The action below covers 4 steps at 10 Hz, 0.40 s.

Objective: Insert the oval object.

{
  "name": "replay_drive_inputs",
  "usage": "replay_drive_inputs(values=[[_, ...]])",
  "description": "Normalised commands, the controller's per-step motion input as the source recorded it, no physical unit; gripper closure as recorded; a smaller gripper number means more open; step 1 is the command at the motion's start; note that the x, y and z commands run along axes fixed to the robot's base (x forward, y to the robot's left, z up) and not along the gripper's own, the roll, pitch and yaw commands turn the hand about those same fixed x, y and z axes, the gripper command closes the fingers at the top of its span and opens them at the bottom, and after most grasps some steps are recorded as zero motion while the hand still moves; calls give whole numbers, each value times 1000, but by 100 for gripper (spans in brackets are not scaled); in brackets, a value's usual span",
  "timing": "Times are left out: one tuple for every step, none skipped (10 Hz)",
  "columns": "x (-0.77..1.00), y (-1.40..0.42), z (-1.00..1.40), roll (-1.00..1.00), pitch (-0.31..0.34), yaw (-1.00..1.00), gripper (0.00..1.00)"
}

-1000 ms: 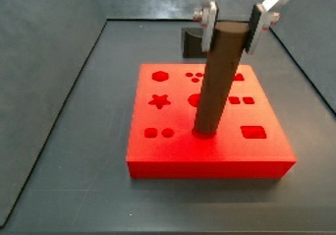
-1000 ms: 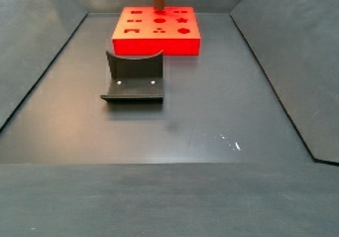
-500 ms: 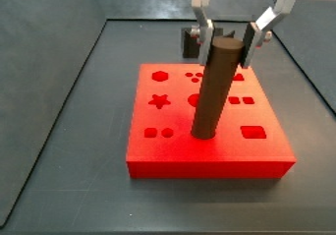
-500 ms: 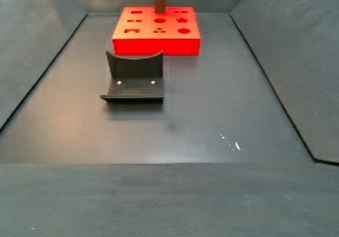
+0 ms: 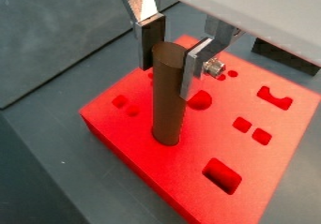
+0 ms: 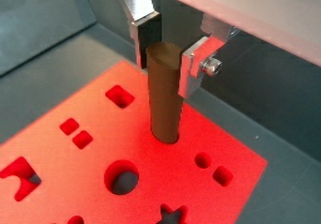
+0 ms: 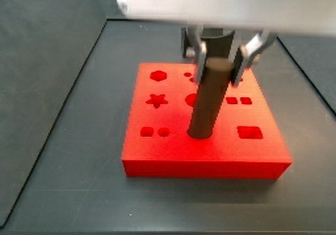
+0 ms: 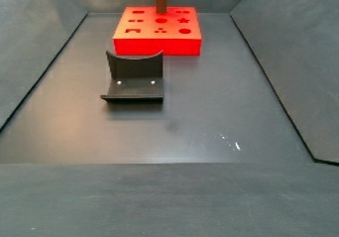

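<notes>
Matt brown oval object [image 5: 168, 101]; silver metal gripper [image 5: 171, 50].

Red block [image 8: 158, 31]: shaped holes in top face, rests flat on dark worktop [image 8: 199, 132], at far end in side view; also in wrist views [image 5: 238, 162] [image 6: 75, 171] and side view [image 7: 171, 150]. Fixture [image 8: 134, 77]: dark L-shaped bracket on base plate, stands on worktop just in front of block, apart from it. Dark walls enclose worktop.

Gripper [image 7: 221, 57]: above red block.

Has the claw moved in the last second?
Yes. Against the red block in a side view, the claw has come down around the top of the brown peg.
</notes>
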Motion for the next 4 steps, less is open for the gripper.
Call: replay_drive_inputs(values=[[0,0,-471,83,0,0,100],[0,0,-451,76,0,0,100],[0,-26,-269,39,0,0,100],[0,0,0,0,0,0,100]])
